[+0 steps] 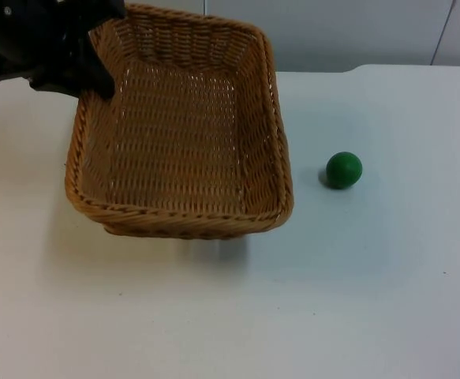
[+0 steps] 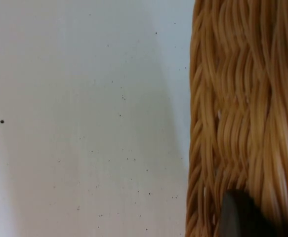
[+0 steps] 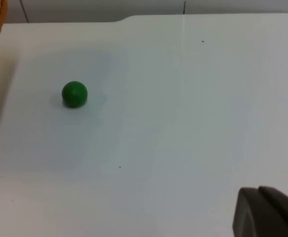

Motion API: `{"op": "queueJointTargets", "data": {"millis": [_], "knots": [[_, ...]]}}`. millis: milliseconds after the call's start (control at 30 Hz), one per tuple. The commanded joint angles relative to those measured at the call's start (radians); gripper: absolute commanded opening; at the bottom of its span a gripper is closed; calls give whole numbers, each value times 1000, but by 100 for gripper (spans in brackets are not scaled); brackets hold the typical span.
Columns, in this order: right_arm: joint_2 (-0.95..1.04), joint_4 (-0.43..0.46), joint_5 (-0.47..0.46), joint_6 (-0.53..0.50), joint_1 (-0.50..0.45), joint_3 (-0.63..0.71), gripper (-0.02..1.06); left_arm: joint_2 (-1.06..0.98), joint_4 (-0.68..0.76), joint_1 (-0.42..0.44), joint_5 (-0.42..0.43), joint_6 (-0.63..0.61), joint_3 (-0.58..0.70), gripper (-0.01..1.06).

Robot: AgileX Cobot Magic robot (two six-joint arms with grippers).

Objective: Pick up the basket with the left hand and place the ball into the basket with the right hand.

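The left hand [image 1: 95, 75] grips the basket [image 1: 182, 134] by its far corner, tilting it up to receive the ball [image 1: 344, 170]; the right hand is closed and empty.

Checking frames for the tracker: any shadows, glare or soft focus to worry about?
Top view: even light; the basket throws a soft shadow on the table below its near edge, a small one sits beside the ball, and the left hand is at its far-left rim. Left wrist view: weave slightly soft. Right wrist view: faint shadow around the ball; right hand's fingertip blurred. No glare.
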Motion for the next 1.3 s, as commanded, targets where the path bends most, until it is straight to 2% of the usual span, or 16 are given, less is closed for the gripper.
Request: {"op": "queueJointTargets", "data": {"millis": [0,1133,1267], "knots": [[-4,5,-9,-1,-3,7,0,-1,-27,4,-18,-4,0,0],[-4,7,-9,-1,-3,7,0,-1,-27,4,-18,-4,0,0],[-4,-23,-11,-1,37,7,0,-1,-27,4,-18,-4,0,0]]}}
